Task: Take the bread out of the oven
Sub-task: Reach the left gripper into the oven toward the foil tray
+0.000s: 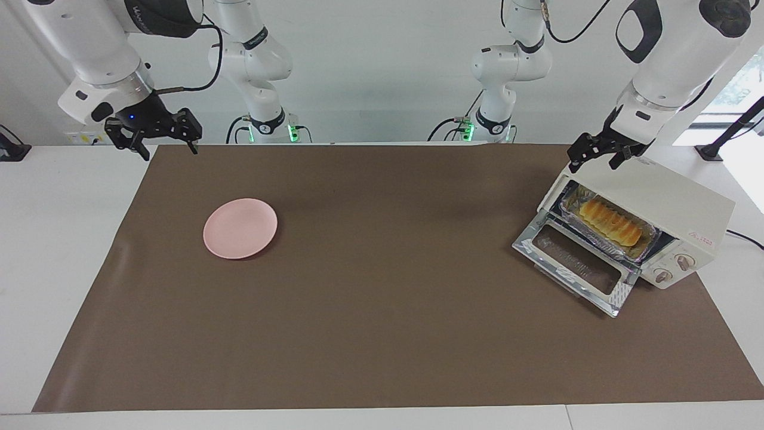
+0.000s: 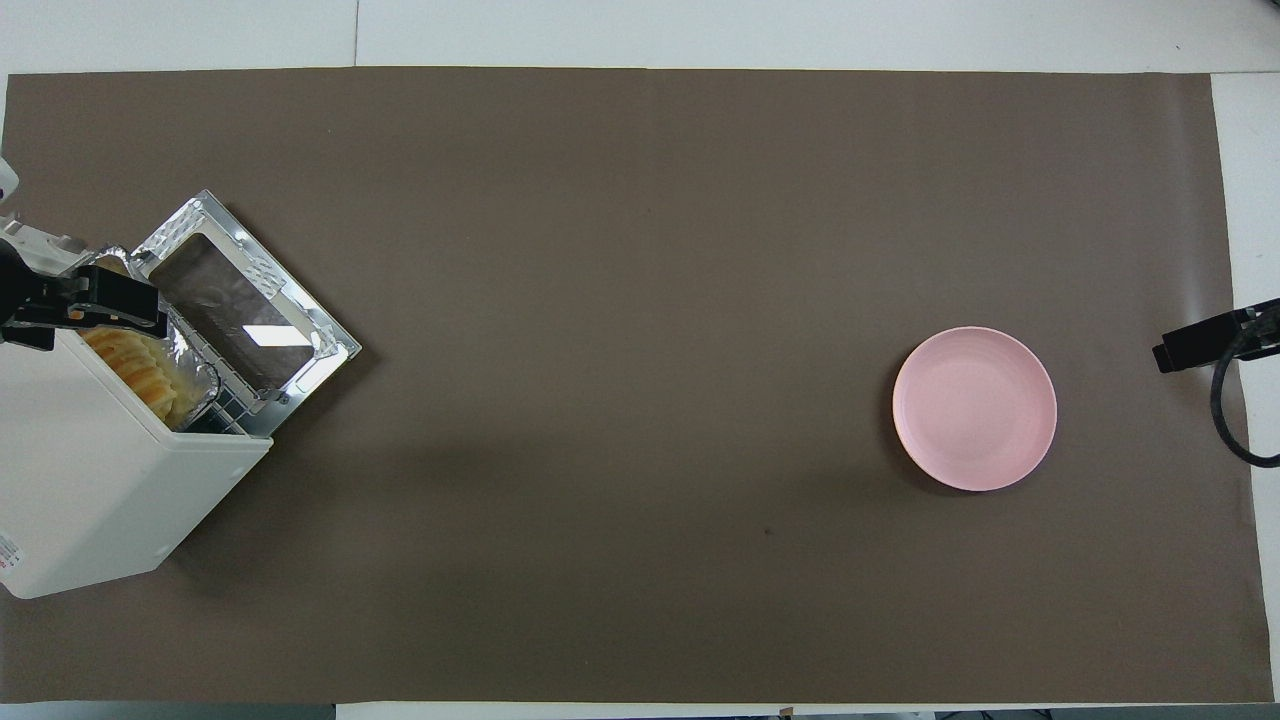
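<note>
The cream-white oven (image 1: 668,203) stands at the left arm's end of the table with its glass door (image 1: 576,263) dropped open. The golden ridged bread (image 1: 610,222) lies inside in a crinkled foil tray (image 1: 597,237). My left gripper (image 1: 594,162) hangs open just above the oven's top front edge, over the tray, touching nothing. In the overhead view the left gripper (image 2: 95,320) covers part of the bread (image 2: 140,372) and oven (image 2: 110,480). My right gripper (image 1: 167,146) waits open and empty in the air over the mat's edge at the right arm's end.
A round pink plate (image 1: 240,228) lies on the brown mat (image 1: 382,310) toward the right arm's end; it also shows in the overhead view (image 2: 974,408). The oven's open door (image 2: 240,320) juts out over the mat. The right gripper's tip (image 2: 1200,345) shows beside the plate.
</note>
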Action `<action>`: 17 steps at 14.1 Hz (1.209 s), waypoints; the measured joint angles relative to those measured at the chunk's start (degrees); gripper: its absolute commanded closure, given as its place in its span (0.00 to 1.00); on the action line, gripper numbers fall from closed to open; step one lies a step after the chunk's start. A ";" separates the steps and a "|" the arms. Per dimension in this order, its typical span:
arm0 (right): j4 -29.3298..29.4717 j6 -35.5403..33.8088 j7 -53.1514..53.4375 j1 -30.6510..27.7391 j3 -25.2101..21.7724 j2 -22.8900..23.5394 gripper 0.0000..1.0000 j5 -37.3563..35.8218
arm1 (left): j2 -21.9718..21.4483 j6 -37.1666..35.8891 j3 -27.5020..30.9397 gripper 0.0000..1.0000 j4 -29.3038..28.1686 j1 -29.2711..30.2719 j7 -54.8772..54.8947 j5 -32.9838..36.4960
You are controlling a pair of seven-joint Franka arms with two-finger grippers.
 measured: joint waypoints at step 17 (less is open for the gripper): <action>0.00 0.00 0.00 0.00 0.00 0.00 0.00 0.00 | 9.07 15.47 0.23 0.00 -1.14 -0.23 -16.85 2.38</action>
